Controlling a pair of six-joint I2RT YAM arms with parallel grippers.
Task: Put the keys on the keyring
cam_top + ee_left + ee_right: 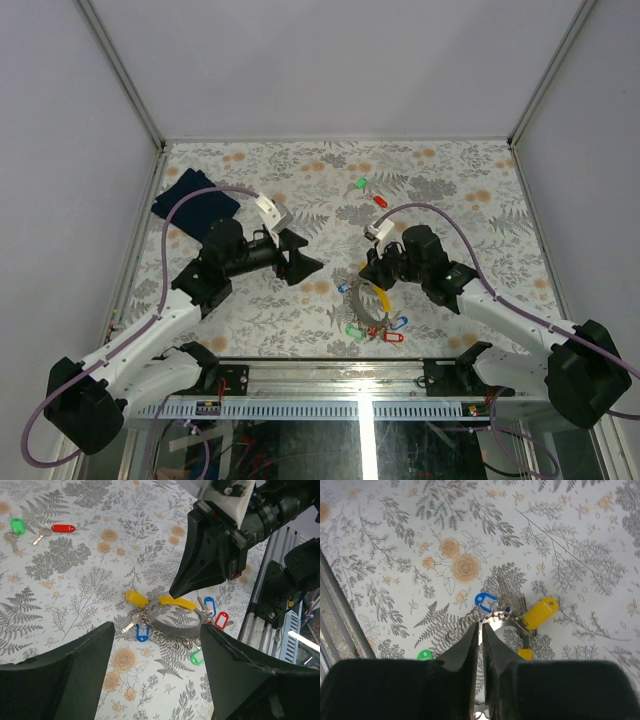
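Observation:
The keyring [372,306] lies on the flowered table near the front edge, with several tagged keys hanging on it: yellow [136,599], blue [142,632], green [197,656] and red [221,620]. My right gripper [375,276] comes down on the ring's far side. In the right wrist view its fingers [481,625] are pressed together in the air above the ring. My left gripper [300,262] hovers to the left of the ring, its fingers [157,635] spread wide with nothing between them. A loose green key [361,184] and a loose red key [381,201] lie further back.
A dark blue folded cloth [195,200] lies at the back left corner. White walls close in the table on three sides. A metal rail [330,368] runs along the front edge, close to the ring.

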